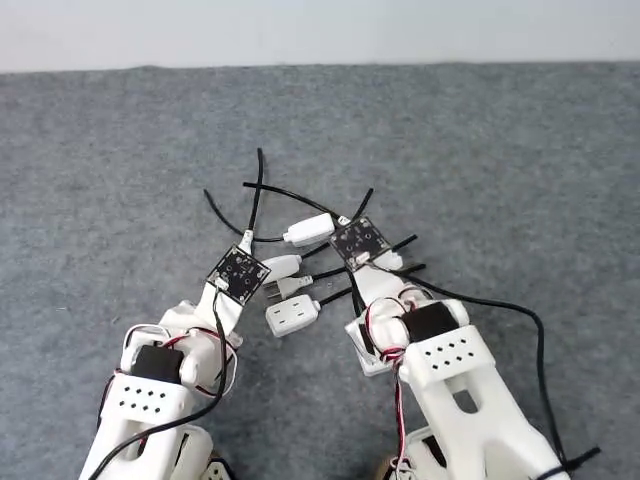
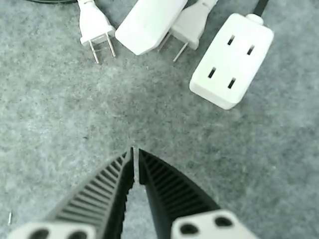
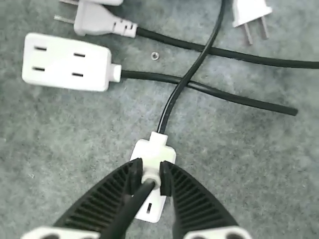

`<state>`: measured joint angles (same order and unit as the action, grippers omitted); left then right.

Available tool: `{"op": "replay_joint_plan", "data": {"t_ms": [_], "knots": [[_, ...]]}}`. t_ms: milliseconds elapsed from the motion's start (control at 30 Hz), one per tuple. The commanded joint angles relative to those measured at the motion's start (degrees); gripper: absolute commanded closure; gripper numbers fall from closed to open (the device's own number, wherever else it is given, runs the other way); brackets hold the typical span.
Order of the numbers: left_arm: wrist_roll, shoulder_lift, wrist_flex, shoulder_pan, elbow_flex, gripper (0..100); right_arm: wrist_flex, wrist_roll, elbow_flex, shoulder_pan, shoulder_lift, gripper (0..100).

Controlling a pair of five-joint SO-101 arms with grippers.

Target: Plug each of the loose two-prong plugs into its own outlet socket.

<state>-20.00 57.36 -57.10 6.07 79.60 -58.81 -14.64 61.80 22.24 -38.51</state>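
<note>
the left gripper (image 2: 135,155) hangs low over the grey carpet (image 2: 55,124), its jaws pressed together with nothing between them. the left wrist view shows bare carpet from its tips to the four-slot outlet block (image 2: 232,59), which lies flat with all four slots up and unfilled. just beside the block rests a short plug (image 2: 192,22), its prongs bare on the carpet. next along is a white oblong piece (image 2: 149,20). farthest from the block is a second loose plug (image 2: 93,25), its prongs also free.

the right wrist view adds what the left one cannot. the right gripper (image 3: 149,170) is closed nearly all the way on the round white neck of a held plug (image 3: 151,180), whose black cord runs back towards the camera. directly under it lies a single socket (image 3: 154,147) with one slot visible. whether the prongs sit in it cannot be told. the socket's cord (image 3: 172,107) leads off past the block and crosses the block's own cord (image 3: 224,94). a small metal nut (image 3: 155,55) lies near the block, between two cords.

from the high view, the left arm (image 1: 160,380) and right arm (image 1: 450,370) stand either side of the block, and black cords fan out beyond it.
</note>
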Motion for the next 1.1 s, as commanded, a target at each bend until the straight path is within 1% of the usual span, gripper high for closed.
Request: {"op": "replay_joint_plan", "data": {"t_ms": [0,100,200,300,367,433,567,633,967,1067], "knots": [[0.26,1.05,1.05,-0.35,-0.66,99,0.04,-3.43,2.64,-0.57,8.57,99.1],[0.35,1.05,1.05,-0.44,-0.66,99,-1.27,-6.24,-0.44,-0.92,17.98,99.1],[0.35,1.05,1.05,-0.44,-0.66,99,-3.56,-5.45,-6.68,-2.24,26.51,99.1],[0.35,1.05,1.05,-0.44,-0.66,99,-4.79,-2.02,-10.81,-1.80,31.08,98.6],[0.35,1.05,1.05,-0.44,-0.66,99,-4.44,-0.35,-11.87,-1.80,31.78,98.6],[0.35,1.05,1.05,-0.44,-0.66,99,-4.35,0.44,-12.04,-1.71,31.25,96.4],[0.35,1.05,1.05,-0.44,-0.66,99,-4.79,2.73,-12.04,-1.71,30.29,85.5],[0.35,1.05,1.05,-0.44,-0.66,99,-4.97,2.90,-11.96,-1.71,29.67,82.2],[0.26,1.05,1.05,-0.44,-0.66,99,-6.55,2.99,-11.87,-2.24,28.79,74.7],[0.18,1.05,1.05,-0.44,-0.66,99,-6.11,2.55,-11.25,-2.42,28.88,75.7]]}}
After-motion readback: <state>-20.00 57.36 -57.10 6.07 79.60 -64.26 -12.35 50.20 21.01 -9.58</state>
